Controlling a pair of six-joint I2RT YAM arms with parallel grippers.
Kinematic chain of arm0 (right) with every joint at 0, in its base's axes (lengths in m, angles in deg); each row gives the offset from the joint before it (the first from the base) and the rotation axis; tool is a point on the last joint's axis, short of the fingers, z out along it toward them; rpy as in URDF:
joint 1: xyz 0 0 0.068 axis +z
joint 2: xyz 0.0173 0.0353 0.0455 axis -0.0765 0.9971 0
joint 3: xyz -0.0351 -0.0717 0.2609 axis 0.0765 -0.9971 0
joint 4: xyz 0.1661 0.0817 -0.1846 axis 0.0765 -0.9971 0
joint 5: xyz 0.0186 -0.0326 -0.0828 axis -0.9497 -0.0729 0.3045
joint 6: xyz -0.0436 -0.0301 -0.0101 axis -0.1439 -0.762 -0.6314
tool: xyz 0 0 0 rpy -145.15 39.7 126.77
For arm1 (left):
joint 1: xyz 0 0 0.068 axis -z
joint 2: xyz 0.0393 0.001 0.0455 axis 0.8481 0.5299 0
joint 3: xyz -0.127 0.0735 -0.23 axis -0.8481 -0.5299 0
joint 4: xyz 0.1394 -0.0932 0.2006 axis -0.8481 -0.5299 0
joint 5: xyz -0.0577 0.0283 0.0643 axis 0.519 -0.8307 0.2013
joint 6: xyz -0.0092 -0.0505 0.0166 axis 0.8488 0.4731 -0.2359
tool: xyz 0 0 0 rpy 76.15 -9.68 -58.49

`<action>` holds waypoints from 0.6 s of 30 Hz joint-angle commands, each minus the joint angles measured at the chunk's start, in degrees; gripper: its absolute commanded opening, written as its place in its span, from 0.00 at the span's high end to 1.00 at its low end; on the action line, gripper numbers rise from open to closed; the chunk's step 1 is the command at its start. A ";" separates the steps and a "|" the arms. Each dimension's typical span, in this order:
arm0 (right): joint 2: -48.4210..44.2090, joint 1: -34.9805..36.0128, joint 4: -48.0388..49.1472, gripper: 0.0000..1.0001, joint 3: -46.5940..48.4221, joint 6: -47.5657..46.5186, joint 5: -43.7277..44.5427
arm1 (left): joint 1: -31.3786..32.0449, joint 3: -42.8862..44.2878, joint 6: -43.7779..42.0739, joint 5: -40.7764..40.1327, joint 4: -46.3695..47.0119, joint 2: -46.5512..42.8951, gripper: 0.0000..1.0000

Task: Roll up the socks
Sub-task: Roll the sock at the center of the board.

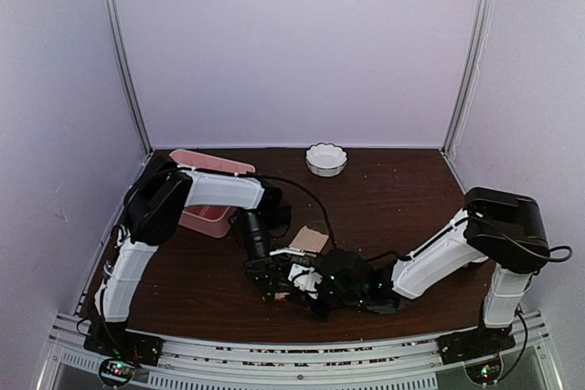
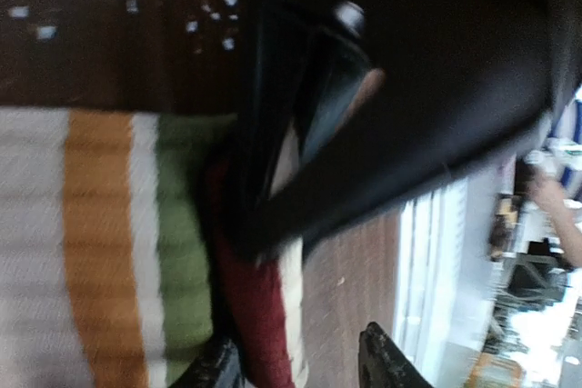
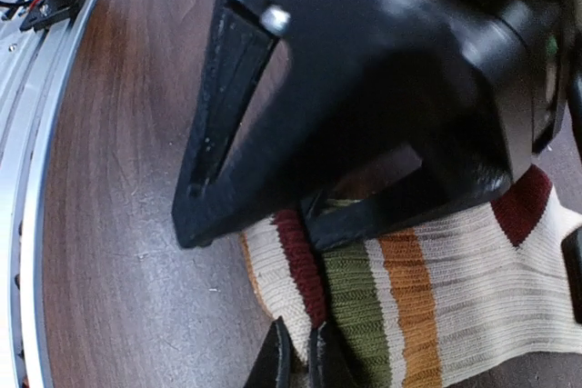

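Striped sock [image 3: 455, 288] lying flat on table [image 3: 118, 224] near front edge, its foot end peeking out just behind.

Right gripper [image 3: 302, 363]: fingers nearly pressed together, pinching its red cuff edge.

Left gripper [image 2: 296, 359]: fingers standing spread, same cuff between them.

Advice: closing left first, then both wrists turning together, keeping roll tight.

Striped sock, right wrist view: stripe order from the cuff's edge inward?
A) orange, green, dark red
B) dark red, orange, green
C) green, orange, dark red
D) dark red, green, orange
D: on the striped sock, dark red sits nearest the cuff's edge, then green, then orange, all on cream knit.
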State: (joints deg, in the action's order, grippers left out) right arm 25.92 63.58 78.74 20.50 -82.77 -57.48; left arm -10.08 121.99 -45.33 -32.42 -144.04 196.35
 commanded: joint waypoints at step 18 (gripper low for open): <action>9.70 -5.31 -1.12 1.00 -8.85 26.14 -11.60 | 4.53 -31.84 -1.34 -15.75 43.73 -29.86 0.58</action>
State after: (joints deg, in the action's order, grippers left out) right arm 29.35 59.18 91.43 15.58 -63.23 -67.59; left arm -7.09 93.77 -45.94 -43.11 -108.22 167.87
